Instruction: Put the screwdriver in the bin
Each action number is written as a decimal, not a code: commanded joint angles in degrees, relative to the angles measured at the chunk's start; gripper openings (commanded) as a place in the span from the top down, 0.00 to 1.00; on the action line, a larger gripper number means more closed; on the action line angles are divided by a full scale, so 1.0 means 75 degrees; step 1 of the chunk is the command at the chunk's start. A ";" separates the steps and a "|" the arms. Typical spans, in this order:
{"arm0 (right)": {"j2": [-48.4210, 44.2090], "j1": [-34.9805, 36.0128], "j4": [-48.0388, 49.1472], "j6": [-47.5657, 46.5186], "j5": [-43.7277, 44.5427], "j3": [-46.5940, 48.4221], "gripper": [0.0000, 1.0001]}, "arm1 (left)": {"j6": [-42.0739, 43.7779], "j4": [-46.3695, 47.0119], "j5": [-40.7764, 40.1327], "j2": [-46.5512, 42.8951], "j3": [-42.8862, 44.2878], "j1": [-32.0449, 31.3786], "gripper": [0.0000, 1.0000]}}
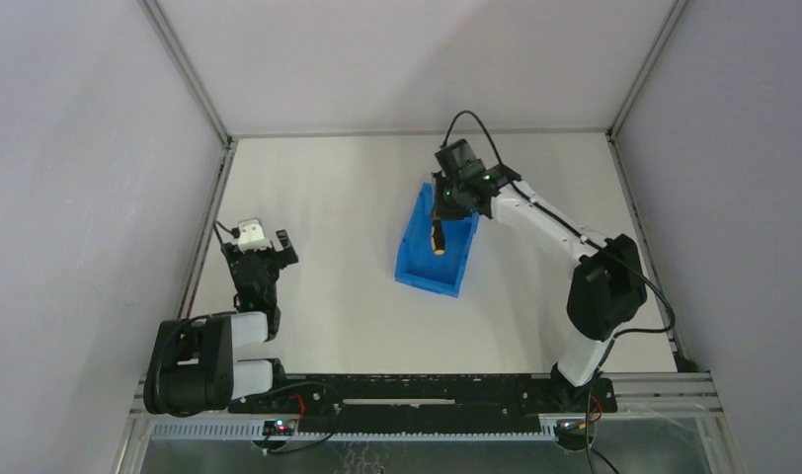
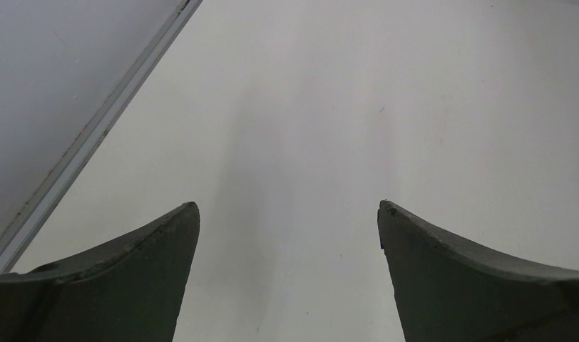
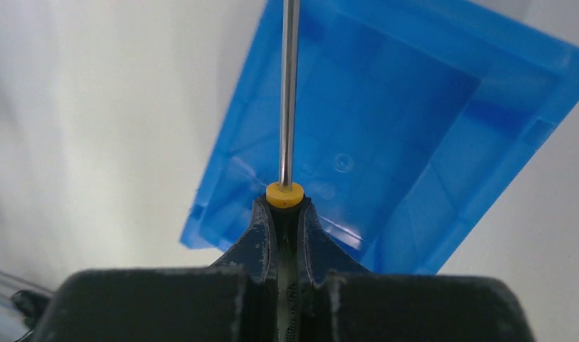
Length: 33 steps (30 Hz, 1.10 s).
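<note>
The handle of the screwdriver (image 3: pixel 289 85) is mostly hidden inside the right hand (image 3: pixel 285 205); the top edge cuts off its tip.

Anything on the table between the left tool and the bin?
Nothing. The top view shows only bare white table between the left tool and the bin.

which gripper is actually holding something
The right gripper, above the bin: it is shut on the screwdriver. The left gripper stands open with nothing in it.
</note>
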 commanded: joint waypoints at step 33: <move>0.0471 0.0746 0.1855 0.0025 0.2053 -0.1167 0.33 | 0.0154 0.0510 -0.0088 -0.0124 0.0357 -0.0031 0.00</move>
